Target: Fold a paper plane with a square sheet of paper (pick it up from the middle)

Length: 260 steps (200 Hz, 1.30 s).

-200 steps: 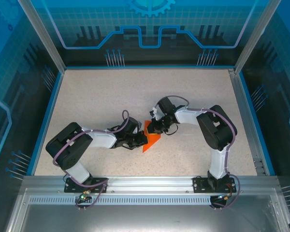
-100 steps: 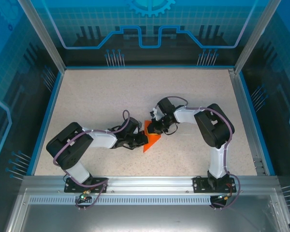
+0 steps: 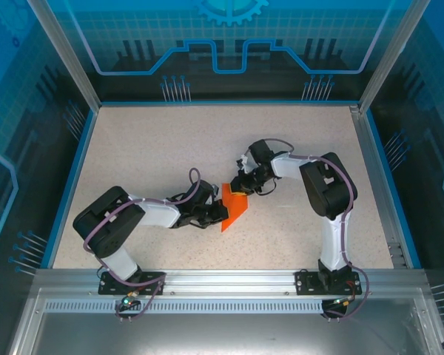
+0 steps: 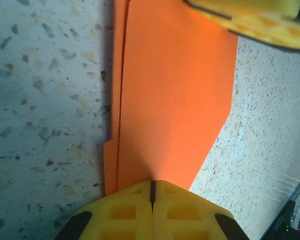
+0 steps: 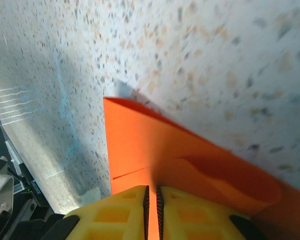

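You've got the folded orange paper (image 3: 234,211) mid-table, long axis near-to-far, sharp tip toward the arm bases, left gripper (image 4: 152,189) pinched shut on it, right gripper (image 5: 151,194) slightly open over its far end.

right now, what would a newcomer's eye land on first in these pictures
The bright orange creased paper sheet, the one vivid thing on the speckled beige table, lies near the middle between the two arms. The left gripper, with yellow fingers, is shut on one edge. The right gripper is slightly open over the opposite end, where the paper bulges up in a loose curl.
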Tool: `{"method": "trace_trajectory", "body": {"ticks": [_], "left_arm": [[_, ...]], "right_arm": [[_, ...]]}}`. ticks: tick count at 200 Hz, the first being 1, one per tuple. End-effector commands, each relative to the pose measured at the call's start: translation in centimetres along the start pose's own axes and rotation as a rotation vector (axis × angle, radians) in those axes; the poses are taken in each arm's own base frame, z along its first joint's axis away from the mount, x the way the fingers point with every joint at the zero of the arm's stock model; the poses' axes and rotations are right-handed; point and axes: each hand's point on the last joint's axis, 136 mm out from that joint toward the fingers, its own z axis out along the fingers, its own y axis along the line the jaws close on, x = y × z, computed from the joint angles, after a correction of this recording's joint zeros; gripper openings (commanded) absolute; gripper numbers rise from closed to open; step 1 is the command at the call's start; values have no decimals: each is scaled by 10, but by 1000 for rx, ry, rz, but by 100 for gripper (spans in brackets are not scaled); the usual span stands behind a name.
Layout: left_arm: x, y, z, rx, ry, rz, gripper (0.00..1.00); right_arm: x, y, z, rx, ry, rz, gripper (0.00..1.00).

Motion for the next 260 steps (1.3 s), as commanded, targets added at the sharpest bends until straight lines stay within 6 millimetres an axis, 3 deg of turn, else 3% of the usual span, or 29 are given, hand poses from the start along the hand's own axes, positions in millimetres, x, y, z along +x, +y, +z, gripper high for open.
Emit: {"method": "trace_trajectory", "body": {"ticks": [1, 90, 151, 175, 192, 225, 260], "left_arm": [[66, 129, -10, -458, 165, -99, 0], [68, 129, -11, -461, 171, -91, 0], [65, 123, -13, -453, 196, -15, 0], [63, 116, -15, -442, 202, 25, 0], [60, 111, -16, -431, 204, 50, 0], [57, 105, -16, -419, 204, 68, 0], [52, 97, -15, -398, 190, 63, 0]], "right_arm": [[-33, -33, -9, 64, -82, 13, 16], [-68, -50, -27, 54, -126, 40, 17], [-75, -1, -75, 2, -182, -62, 19], [-59, 16, -87, -27, -197, -95, 20], [-39, 29, -82, -70, -171, -102, 18], [1, 42, -52, -93, -93, -110, 11], [31, 33, -18, -44, -33, -64, 9]]}}
